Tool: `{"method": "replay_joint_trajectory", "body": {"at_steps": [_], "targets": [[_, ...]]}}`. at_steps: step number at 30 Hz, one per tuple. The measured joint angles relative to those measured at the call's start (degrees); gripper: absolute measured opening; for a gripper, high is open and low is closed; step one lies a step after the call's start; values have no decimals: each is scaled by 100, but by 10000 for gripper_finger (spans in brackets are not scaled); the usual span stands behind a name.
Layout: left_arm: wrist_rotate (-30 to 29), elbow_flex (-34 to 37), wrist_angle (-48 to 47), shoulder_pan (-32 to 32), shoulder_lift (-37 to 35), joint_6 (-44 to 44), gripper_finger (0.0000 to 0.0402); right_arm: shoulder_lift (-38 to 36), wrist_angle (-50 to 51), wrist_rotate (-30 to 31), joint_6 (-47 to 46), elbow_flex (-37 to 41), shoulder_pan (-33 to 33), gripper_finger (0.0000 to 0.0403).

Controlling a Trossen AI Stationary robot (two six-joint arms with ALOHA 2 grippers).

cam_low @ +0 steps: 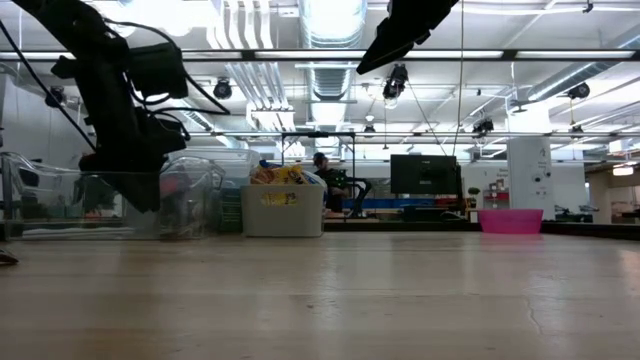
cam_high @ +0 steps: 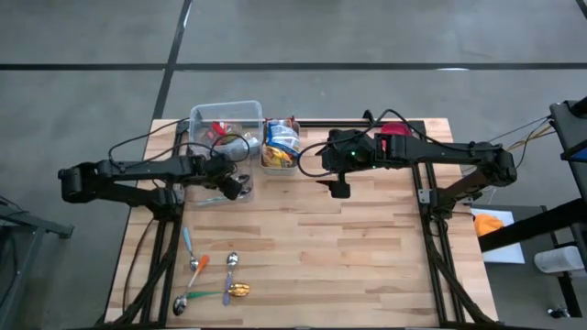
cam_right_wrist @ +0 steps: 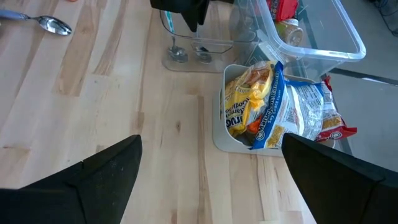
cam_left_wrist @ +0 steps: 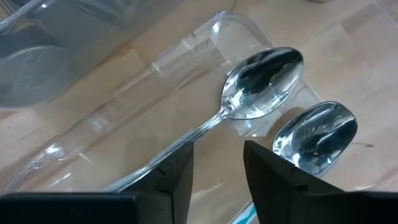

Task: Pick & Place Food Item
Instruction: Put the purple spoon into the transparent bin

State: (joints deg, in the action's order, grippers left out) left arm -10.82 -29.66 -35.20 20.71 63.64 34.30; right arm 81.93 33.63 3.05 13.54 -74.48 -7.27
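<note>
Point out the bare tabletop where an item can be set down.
Free: the wood from the spoons across to the table's right edge, below the right gripper. Crowded: the back, with the clear bin, snack tub and left gripper.

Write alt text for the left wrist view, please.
Two metal spoons lie with bowls side by side on a clear plastic tray, just ahead of the left gripper, whose dark fingers stand slightly apart. The wooden table shows around them.

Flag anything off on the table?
Task says food, yet the left gripper stands over two metal spoons lying in a clear tray. More spoons lie scattered at the table's near left. Snack bags bulge out of the small white bin.
</note>
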Motion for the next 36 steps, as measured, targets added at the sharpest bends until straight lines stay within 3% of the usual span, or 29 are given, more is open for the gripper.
{"method": "replay_joint_trajectory", "body": {"at_steps": [6, 13, 19, 25, 30, 36], "targets": [[-101, -166, -183, 0, -4, -110, 152, 0, -1, -1, -1, 0, 2, 384], [-156, -929, -1089, -4, -11, 40, 152, -1, -2, -1, -2, 0, 1, 384], [-156, -1605, -1929, -114, -15, 747, 152, 0, 0, -2, -2, 0, 0, 384], [-76, -2155, -2728, -501, -17, 2258, 152, 0, 0, -1, -1, 0, 1, 384], [286, -2300, -3081, -1101, -15, 3012, 152, 0, 0, 0, 0, 0, 0, 384], [290, -2288, -3241, -1722, -15, 3584, 152, 0, -1, -2, 0, 1, 2, 384]]}}
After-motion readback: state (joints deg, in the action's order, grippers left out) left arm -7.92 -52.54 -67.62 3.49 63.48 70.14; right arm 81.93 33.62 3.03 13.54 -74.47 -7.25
